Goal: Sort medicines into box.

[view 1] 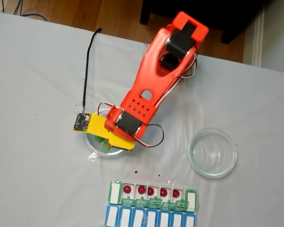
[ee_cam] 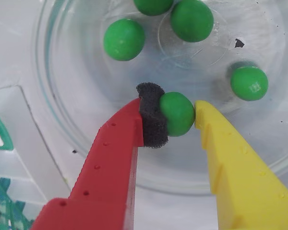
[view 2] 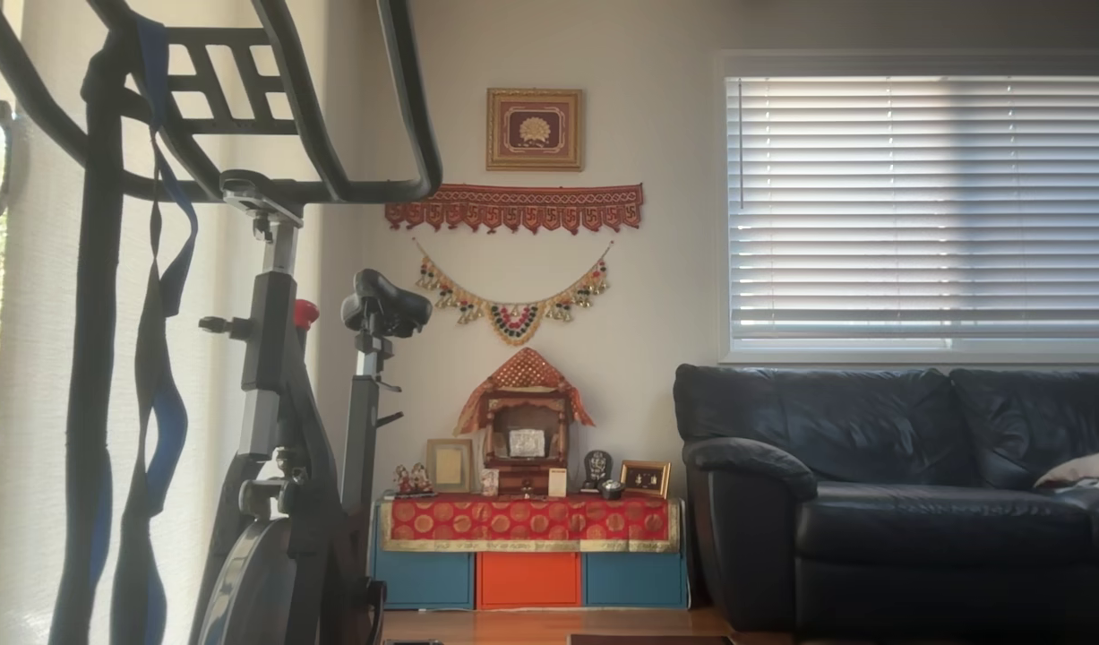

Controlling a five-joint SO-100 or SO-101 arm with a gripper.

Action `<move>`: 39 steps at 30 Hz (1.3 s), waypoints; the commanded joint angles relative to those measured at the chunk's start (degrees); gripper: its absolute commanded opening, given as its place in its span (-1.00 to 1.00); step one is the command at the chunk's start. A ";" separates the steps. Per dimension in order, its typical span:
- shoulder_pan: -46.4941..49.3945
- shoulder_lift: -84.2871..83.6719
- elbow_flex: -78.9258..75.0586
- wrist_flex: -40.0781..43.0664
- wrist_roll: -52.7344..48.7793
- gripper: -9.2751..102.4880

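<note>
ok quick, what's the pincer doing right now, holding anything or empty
Pincer: closed on one green ball, pinched between the red finger's foam pad and the yellow finger, over the glass dish.

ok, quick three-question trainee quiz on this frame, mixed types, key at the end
1. True or false: the gripper is shut on a green ball in the wrist view.
2. Counting the held one, how many green balls show in the glass dish in the wrist view?
3. In the fixed view, the green-row compartments of the pill organizer hold: A) green balls B) red balls C) nothing

Key: 1 true; 2 five; 3 B
</note>
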 commanded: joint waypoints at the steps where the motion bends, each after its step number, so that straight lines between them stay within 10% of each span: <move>1: 0.35 10.63 0.09 -1.49 -0.97 -0.82; 17: -12.57 19.60 -12.83 7.21 3.96 -0.82; 39: -32.08 -13.36 -36.39 2.99 10.28 -0.82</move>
